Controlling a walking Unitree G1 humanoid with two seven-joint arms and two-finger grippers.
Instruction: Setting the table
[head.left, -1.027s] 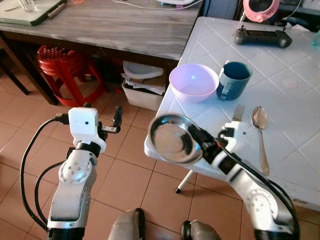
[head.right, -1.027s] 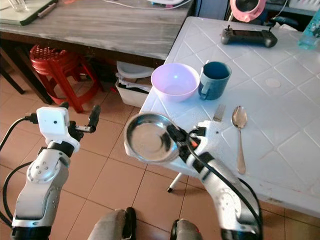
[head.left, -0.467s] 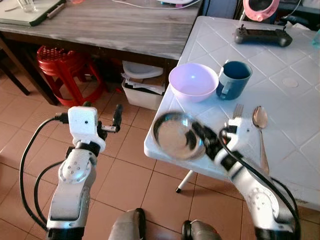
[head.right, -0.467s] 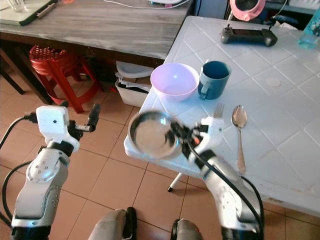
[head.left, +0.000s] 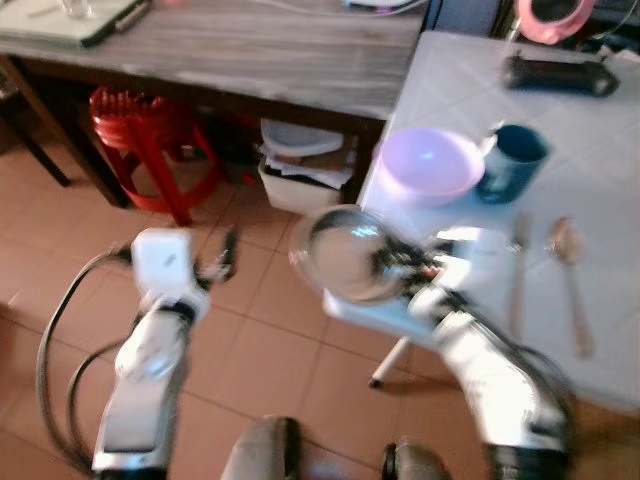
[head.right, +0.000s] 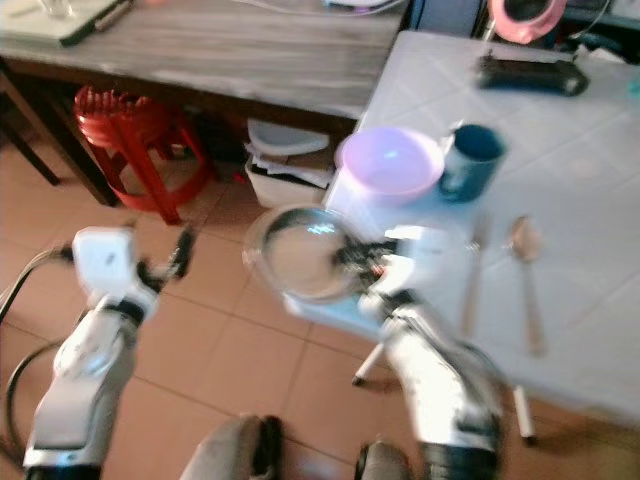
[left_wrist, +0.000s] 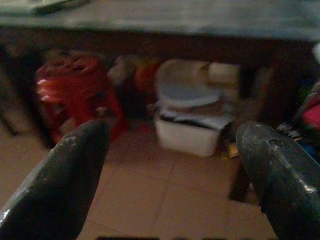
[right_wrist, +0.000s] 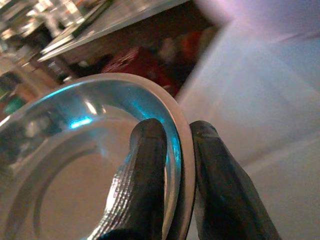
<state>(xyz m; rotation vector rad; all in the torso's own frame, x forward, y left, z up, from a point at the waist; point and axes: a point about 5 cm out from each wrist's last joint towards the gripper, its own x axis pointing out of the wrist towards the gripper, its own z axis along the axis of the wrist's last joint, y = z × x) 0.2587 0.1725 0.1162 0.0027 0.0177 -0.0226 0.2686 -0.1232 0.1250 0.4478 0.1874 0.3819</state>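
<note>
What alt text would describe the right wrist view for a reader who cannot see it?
The right tool pinches the rim of a shiny round metal plate between its two black fingers. Beside it lies the white plastic table, with a red stool blurred behind.

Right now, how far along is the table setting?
Already on the white table: purple bowl, blue mug, fork and spoon. In hand: the right hand pinches the metal plate by its rim at the table's near corner. Left: setting it down. The left hand hangs open above the floor.
</note>
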